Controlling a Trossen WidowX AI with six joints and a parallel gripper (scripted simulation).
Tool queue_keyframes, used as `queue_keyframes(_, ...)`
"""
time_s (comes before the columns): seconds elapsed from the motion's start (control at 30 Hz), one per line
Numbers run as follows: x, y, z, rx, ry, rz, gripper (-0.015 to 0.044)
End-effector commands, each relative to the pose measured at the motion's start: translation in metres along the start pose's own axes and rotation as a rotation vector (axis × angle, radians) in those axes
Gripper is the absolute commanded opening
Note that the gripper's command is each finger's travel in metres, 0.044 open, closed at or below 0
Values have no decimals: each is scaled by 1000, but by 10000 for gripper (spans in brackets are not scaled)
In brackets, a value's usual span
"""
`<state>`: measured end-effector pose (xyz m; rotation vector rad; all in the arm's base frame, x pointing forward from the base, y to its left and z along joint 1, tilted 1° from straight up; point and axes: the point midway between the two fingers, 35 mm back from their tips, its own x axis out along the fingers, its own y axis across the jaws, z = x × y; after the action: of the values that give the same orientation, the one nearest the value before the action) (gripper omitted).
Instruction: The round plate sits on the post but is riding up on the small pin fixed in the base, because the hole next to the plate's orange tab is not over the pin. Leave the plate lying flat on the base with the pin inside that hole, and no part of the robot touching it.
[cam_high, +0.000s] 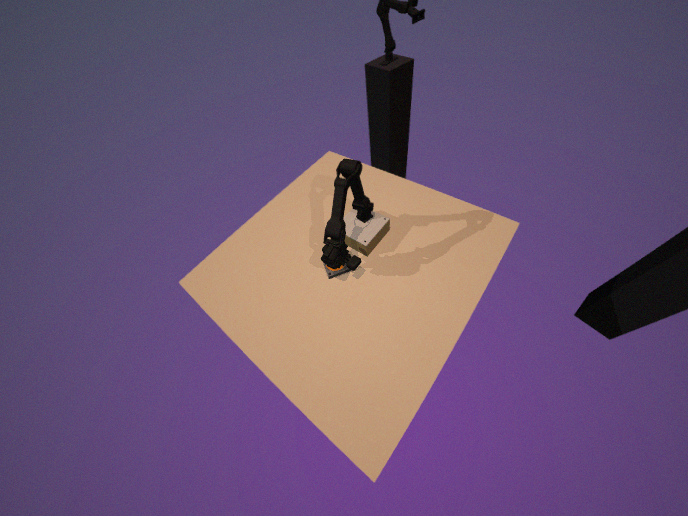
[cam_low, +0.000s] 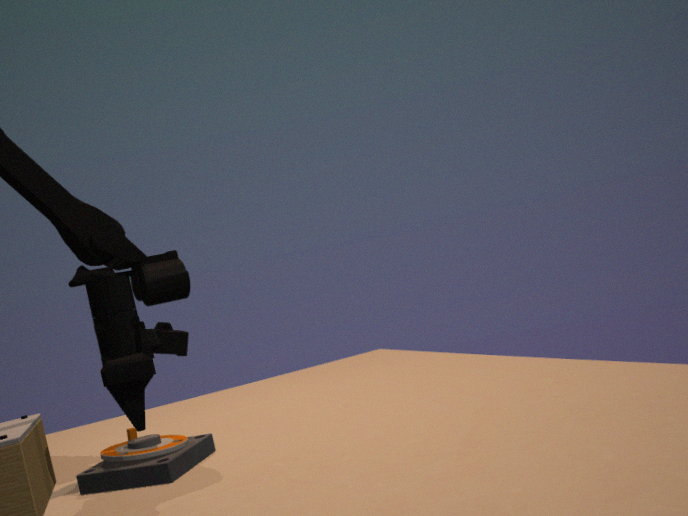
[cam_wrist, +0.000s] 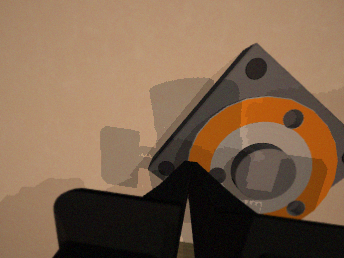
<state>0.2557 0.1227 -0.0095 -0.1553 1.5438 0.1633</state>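
Note:
The round plate (cam_low: 113, 450) (cam_wrist: 265, 109), with an orange ring, sits around the grey post (cam_low: 145, 442) (cam_wrist: 264, 172) on the dark square base (cam_low: 130, 481) (cam_wrist: 275, 84). A thin orange part of the plate (cam_high: 334, 269) shows below the arm in the top view. The orange tab (cam_low: 131, 433) stands up at the plate's rim; the fingers seem to hide it in the wrist view. My gripper (cam_low: 141, 428) (cam_wrist: 189, 167) is shut and empty, its tips close to the tab's top in the exterior view. Contact is unclear. I cannot make out the pin or whether the plate lies fully flat.
The arm stands on a pale-topped box (cam_high: 374, 228) (cam_low: 21, 466) close to the base. A dark pillar (cam_high: 389, 116) carrying another dark arm (cam_high: 387, 27) rises behind the tan table top (cam_high: 333, 344) (cam_low: 444, 433). A dark beam (cam_high: 639, 294) is at the right.

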Motion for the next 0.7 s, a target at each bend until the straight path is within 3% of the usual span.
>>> queue_keyframes(0.0, 1, 0, -8, 3, 8, 2, 0)
queue_keyframes(0.67, 0, -8, -29, 3, 10, 1, 0)
